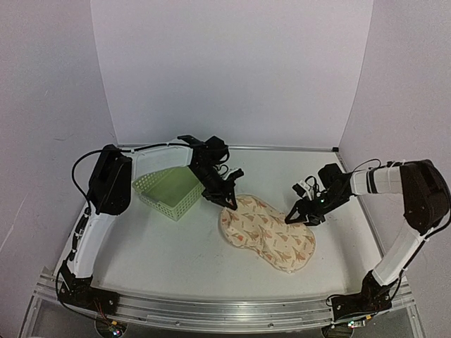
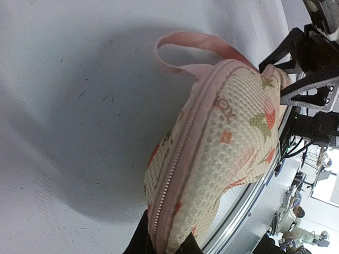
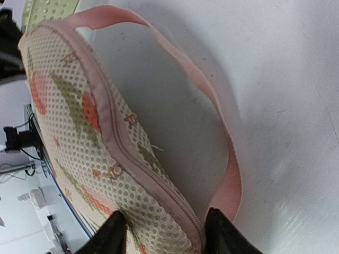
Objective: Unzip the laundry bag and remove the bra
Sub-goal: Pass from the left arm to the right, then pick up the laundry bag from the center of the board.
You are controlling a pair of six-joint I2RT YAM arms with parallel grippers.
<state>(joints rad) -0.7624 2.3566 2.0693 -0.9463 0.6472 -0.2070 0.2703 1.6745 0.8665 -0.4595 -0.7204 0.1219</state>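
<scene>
The laundry bag point(image 1: 268, 229), a beige peanut-shaped pouch with reddish and green motifs, is held up by its back rim at mid-table. Its zipper runs closed along the pink rim in both wrist views. My left gripper point(image 1: 227, 199) is at the bag's far left end. In the left wrist view point(image 2: 165, 246) it is shut on the zippered rim of the bag point(image 2: 228, 132). My right gripper point(image 1: 301, 215) is at the bag's right edge. In the right wrist view point(image 3: 167, 238) its jaws stand apart astride the rim of the bag point(image 3: 79, 121), beside the pink strap point(image 3: 212, 106). The bra is hidden.
A light green slotted basket point(image 1: 169, 191) stands just left of the bag, behind my left gripper. White walls close the back and sides. A metal rail point(image 1: 211, 310) runs along the near edge.
</scene>
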